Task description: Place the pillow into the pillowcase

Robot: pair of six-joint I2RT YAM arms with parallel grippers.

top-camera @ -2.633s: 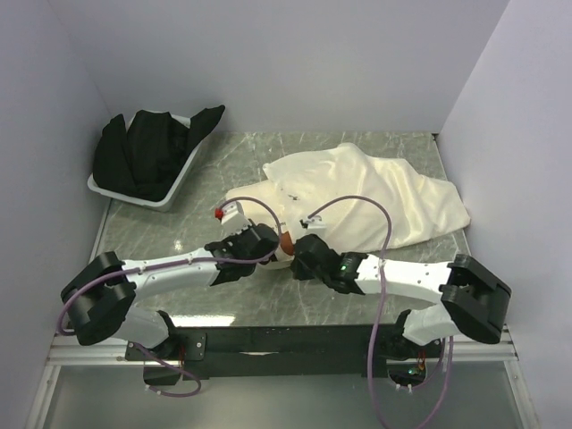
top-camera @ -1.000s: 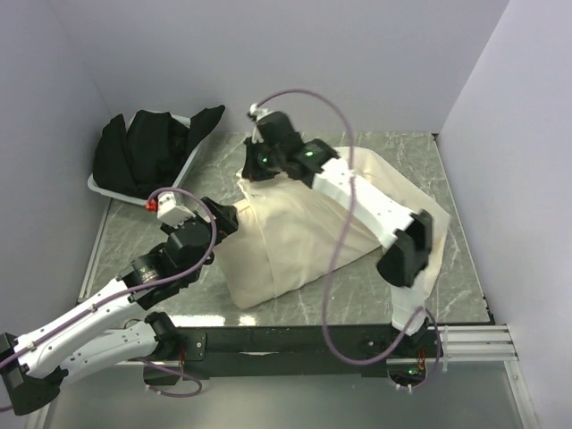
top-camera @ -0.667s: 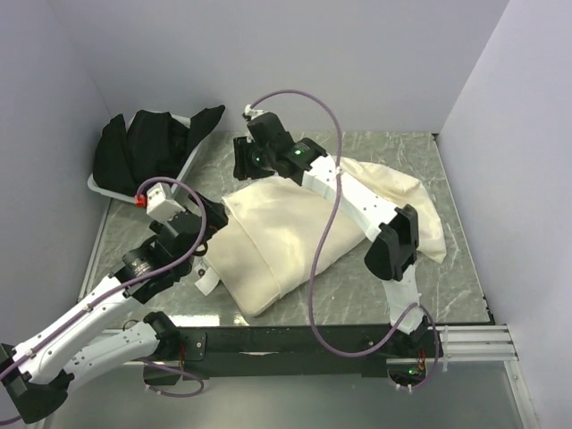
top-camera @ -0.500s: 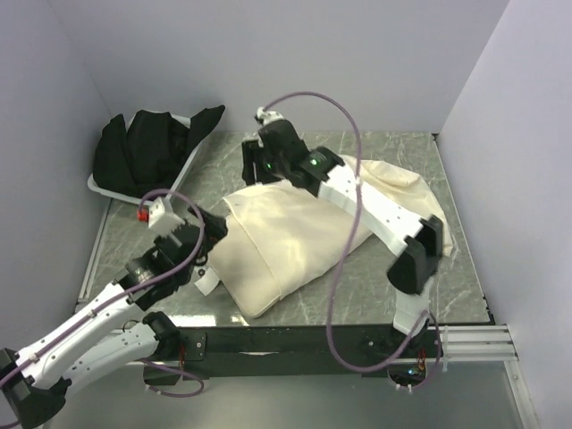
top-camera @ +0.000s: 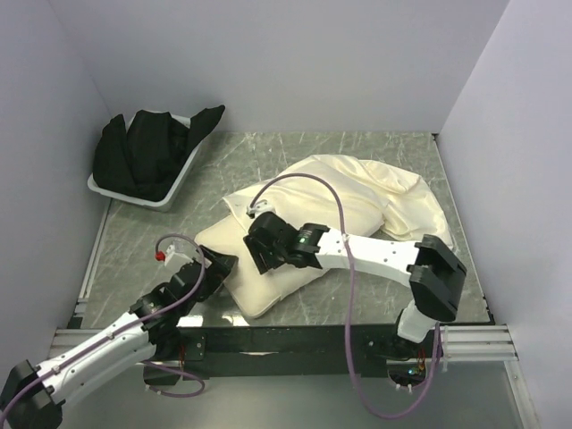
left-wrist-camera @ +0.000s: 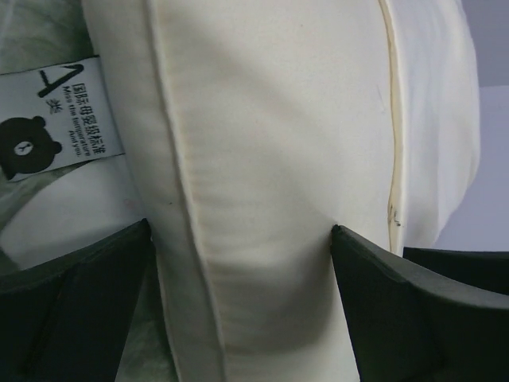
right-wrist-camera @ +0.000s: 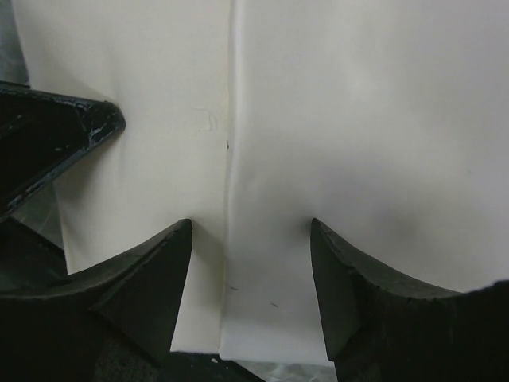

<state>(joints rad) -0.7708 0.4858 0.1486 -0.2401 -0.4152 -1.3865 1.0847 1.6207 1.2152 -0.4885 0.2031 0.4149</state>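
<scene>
tabletop (top-camera: 357, 147): green marble | pillowcase (top-camera: 402, 192): rumpled, bunched mid-right | pillow (top-camera: 268, 286): lying near-left, touching the pillowcase; how far inside it, cannot tell | my right tool (right-wrist-camera: 250, 223): part-spread, pressed flat on cream cloth, gripping nothing | my left tool (left-wrist-camera: 240, 231): spread wide, astride the pillow's near edge | bear label (left-wrist-camera: 52, 119): just beside that edge

On the green marbled tabletop (top-camera: 268, 156) lies a cream bundle. The padded pillow (top-camera: 268, 290) points its flat end toward the near left, and the wrinkled pillowcase (top-camera: 393, 192) mounds up at the far right; where one meets the other cannot be told. The right end effector (top-camera: 261, 246) sits on top of the pillow, its arm stretched across it. The left end effector (top-camera: 217, 268) is at the pillow's near-left edge. At the far left corner a white tray (top-camera: 170, 198) holds bundled black cloth (top-camera: 147, 152).
</scene>
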